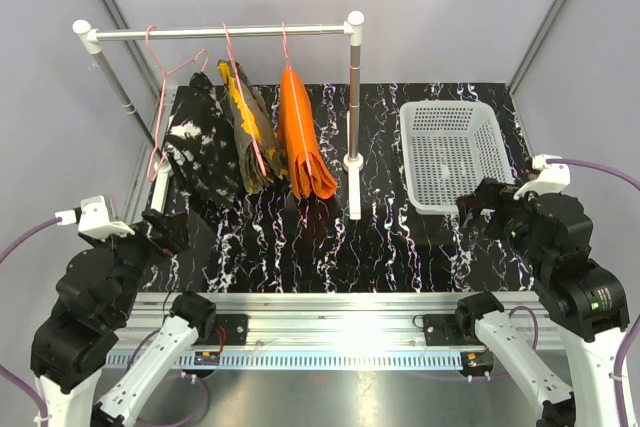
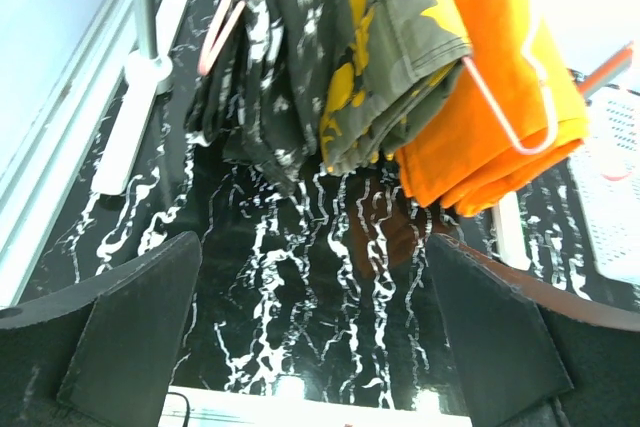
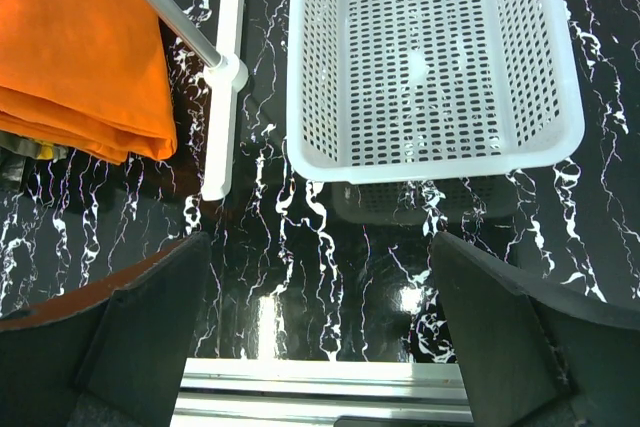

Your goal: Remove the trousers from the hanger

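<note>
Low down, seen from above, the left gripper and right gripper hold nothing. Black speckled trousers, camouflage trousers and orange trousers hang from the rail, ahead of the left one.

Left wrist view: its fingers are spread wide, and all three pairs hang ahead.

Right wrist view: its fingers are spread wide. The white basket is ahead, and the orange pair is ahead on the left.

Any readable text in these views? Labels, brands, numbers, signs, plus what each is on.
No legible text in any view.
Orange trousers, camouflage trousers, speckled black trousers: pattern only, no print or tag seen.
White basket, hanging rack: unmarked.
Green spot on the right arm: too small to read.
Small orange part on the front rail: too small to read.
</note>
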